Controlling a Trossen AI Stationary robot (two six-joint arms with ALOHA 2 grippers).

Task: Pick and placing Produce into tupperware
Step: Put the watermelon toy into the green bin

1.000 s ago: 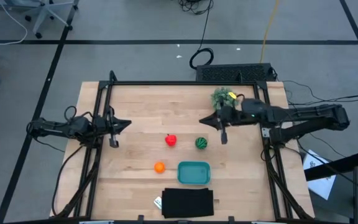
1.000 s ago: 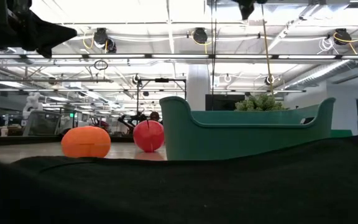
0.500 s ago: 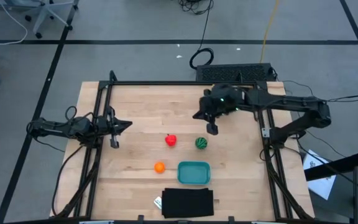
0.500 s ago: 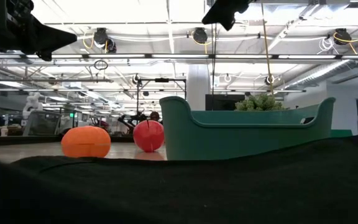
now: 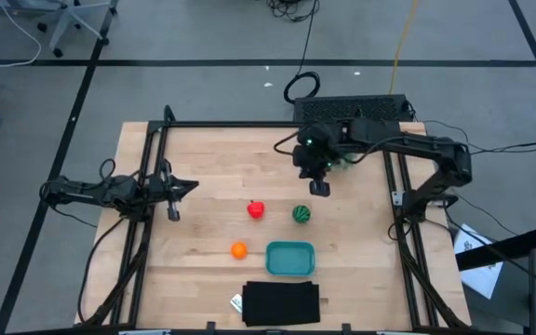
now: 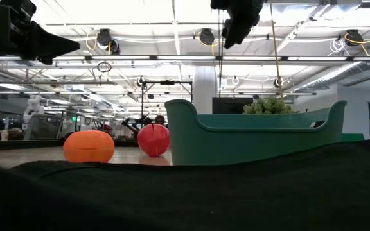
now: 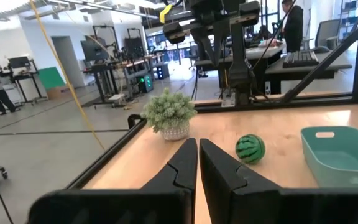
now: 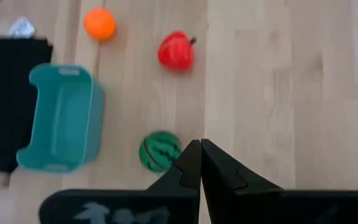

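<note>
Striped green ball beside teal tupperware

Produce beside tupperware, outside.

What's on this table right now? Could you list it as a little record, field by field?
container: teal tupperware, nothing in it
red fruit: on the wood, outside the container
striped green ball: on the wood, beside the red one
orange ball: left of the container
right gripper: raised over the table, fingers shut, holding nothing
left gripper: waiting at the left edge, shut

The wooden table carries three toy fruits (apart), a teal tupperware and a black mat.
</note>
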